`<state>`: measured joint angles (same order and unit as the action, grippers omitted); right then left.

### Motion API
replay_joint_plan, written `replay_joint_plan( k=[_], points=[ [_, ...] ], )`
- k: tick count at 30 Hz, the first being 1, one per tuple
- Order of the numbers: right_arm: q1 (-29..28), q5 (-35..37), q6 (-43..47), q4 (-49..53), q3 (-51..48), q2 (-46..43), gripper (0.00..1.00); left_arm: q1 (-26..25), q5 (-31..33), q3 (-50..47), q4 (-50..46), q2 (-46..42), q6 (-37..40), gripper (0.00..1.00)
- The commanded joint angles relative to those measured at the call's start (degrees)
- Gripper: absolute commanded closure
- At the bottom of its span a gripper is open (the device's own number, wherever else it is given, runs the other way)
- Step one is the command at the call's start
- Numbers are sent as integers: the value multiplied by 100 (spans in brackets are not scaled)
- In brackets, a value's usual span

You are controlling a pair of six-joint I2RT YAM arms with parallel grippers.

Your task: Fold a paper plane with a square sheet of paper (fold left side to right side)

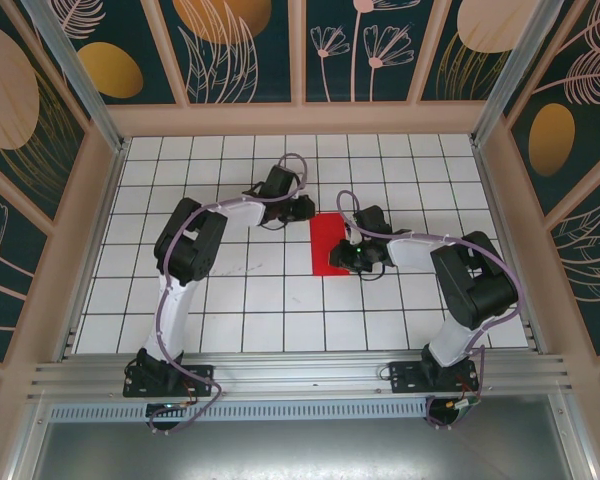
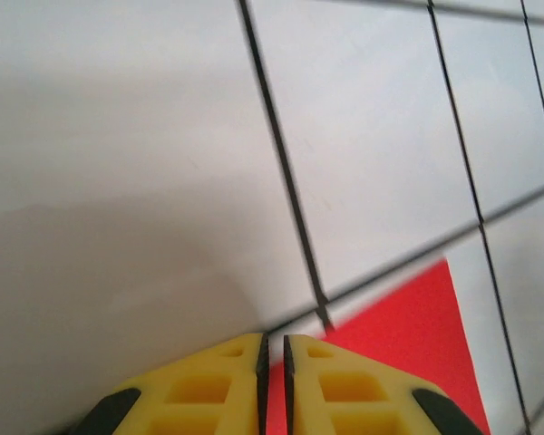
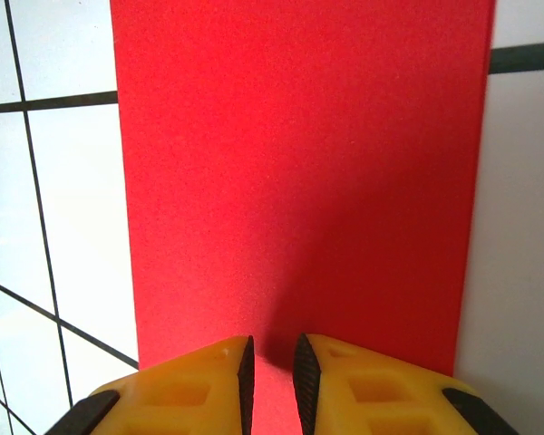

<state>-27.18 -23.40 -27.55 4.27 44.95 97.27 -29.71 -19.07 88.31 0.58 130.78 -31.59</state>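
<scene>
The square sheet of paper [image 1: 327,240] is bright red and lies flat on the white grid table as an upright rectangle, one tile wide and two long; it has no paper plane shape. My left gripper [image 1: 307,211] is moving low at its top left corner. In the left wrist view its yellow jaws [image 2: 274,337] are almost together, with the paper's [image 2: 408,335] edge under them and nothing between. My right gripper [image 1: 342,258] sits low over the paper's right side. The right wrist view shows it [image 3: 272,340] with a narrow gap, tips down on the red sheet [image 3: 299,181].
The white tiled table [image 1: 230,300] is walled by beige frame posts and patterned panels on three sides. An aluminium rail [image 1: 300,375] with both arm bases runs along the near edge. Open tiles lie left, right and in front of the paper.
</scene>
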Motion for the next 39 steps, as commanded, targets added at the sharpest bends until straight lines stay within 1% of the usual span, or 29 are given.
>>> replay_joint_plan(
  k=[1, 5, 10, 14, 19, 22, 24, 28, 32, 33, 35, 39],
  points=[
    [-44, 476, 83, 821, -339, 313, 76, 232, 458, 330, -252, 419, 31, 82],
    [-43, 468, 66, 795, -353, 309, 76, 325, 424, 556, -332, 588, 20, 82],
    [-42, 330, 1, 594, -343, 280, 75, 335, 391, 275, -113, 177, 117, 82],
    [-44, 261, -122, 293, -347, 206, 74, 336, 422, -154, 20, -486, 167, 80],
    [-47, 237, -239, 65, -314, -1, 73, 335, 448, -1056, 335, -1493, 8, 74],
    [-46, 403, -311, -70, -275, -343, 71, 336, 376, -1751, 607, -2110, -147, 71],
    [-51, 620, -272, -90, -179, -613, 69, 335, 297, -2184, 704, -2505, -227, 68],
    [-37, 1091, -109, -109, -3, -1112, 54, 328, 121, -2939, 880, -3173, -428, 66],
    [1, 1660, 71, -169, 43, -1568, 34, 261, -114, -3561, 1068, -3776, -634, 63],
    [23, 1807, 83, -212, 34, -1659, 28, 235, -214, -3660, 1091, -3849, -668, 62],
    [110, 1932, 77, -317, -21, -1791, 20, 165, -384, -3729, 1090, -3885, -686, 62],
    [345, 1880, -109, -665, -239, -1938, 6, -103, -561, -3796, 1312, -3727, -811, 61]
  ],
)
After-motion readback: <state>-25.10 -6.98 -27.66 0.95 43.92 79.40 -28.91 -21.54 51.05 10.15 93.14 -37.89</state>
